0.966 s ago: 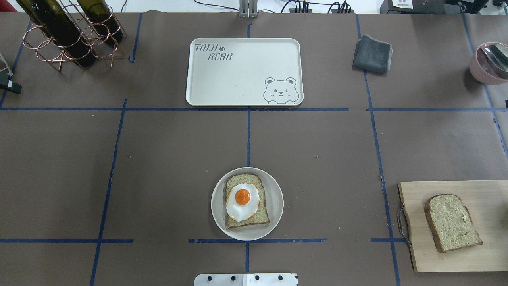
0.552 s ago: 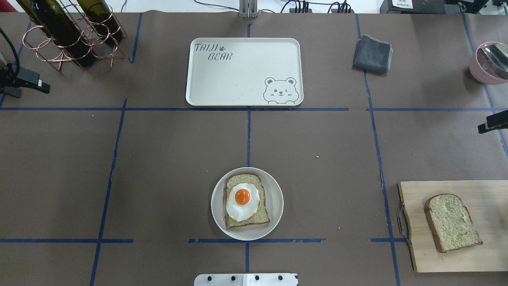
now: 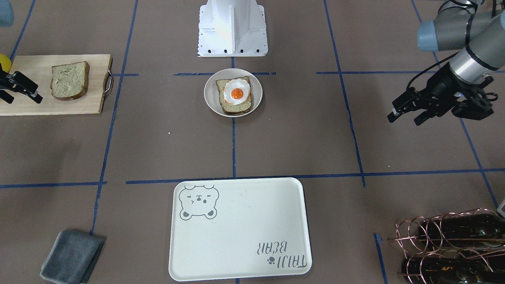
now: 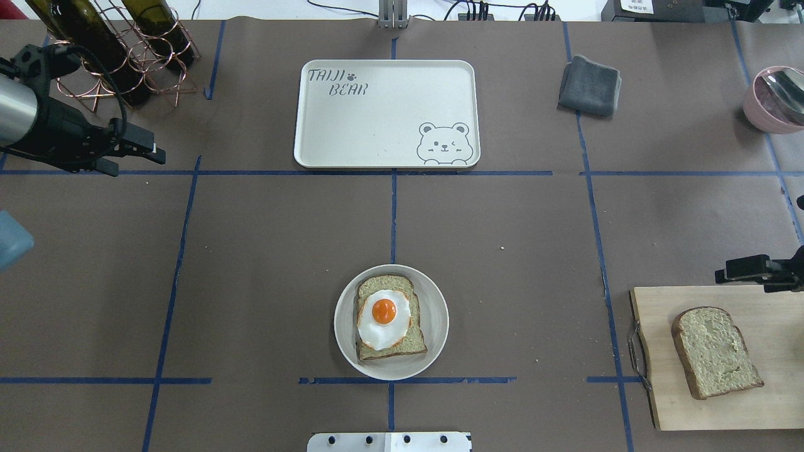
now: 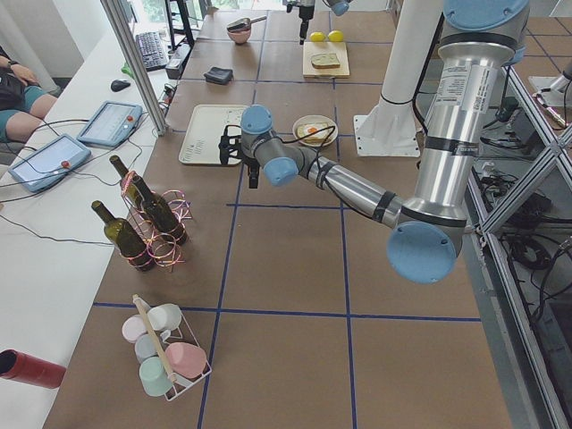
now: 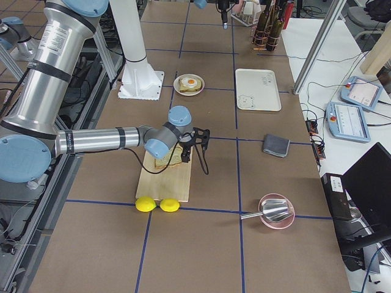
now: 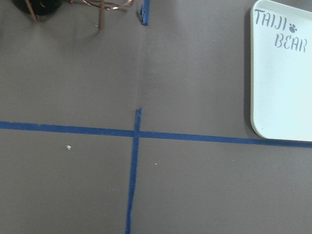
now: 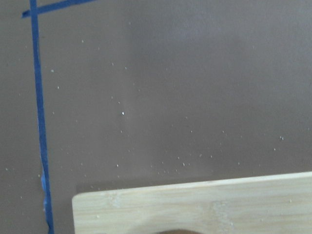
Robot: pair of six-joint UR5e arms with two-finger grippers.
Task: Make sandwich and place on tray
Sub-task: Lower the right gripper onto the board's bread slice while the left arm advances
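The right gripper [image 4: 741, 279] and left gripper [image 4: 138, 162] are held with jaws apart. The fried egg [image 4: 383, 319] could be dislodged if the loose bread slice [image 4: 716, 351] is lowered askew.

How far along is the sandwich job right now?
Done: the fried egg lies on one bread slice in the white dish. In hand: nothing; the right gripper hovers open at the cutting board's edge near the second bread slice, the left gripper open between the bottle rack and the tray. Left: top the egg with that slice, then move the dish onto the tray.
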